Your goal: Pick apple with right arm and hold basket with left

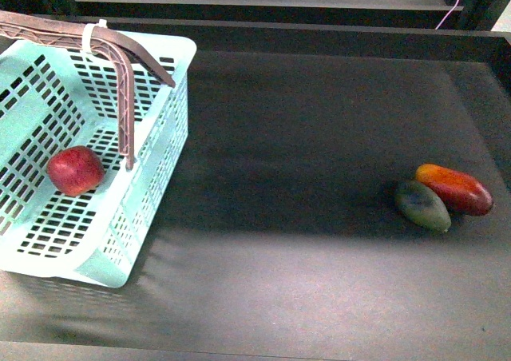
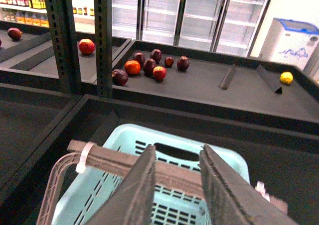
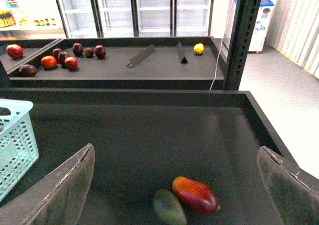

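Dark shelf surface (image 1: 319, 137) fills the front view; the apple (image 1: 75, 170) already lies inside the basket (image 1: 104, 241) at its left edge. Left wrist view: left gripper (image 2: 177, 185) is clear of the handle (image 2: 109, 161), holding nothing. Right wrist view: right gripper (image 3: 174, 185) spread wide, empty, above two mangoes (image 3: 187, 200). Task looks unfinished.

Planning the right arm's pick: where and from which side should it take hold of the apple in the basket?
Grip the apple across its round middle, coming straight down from above. It lies on the basket floor with slotted walls around it and the raised handle beside it, so a side approach looks blocked. The right tool is open wide.
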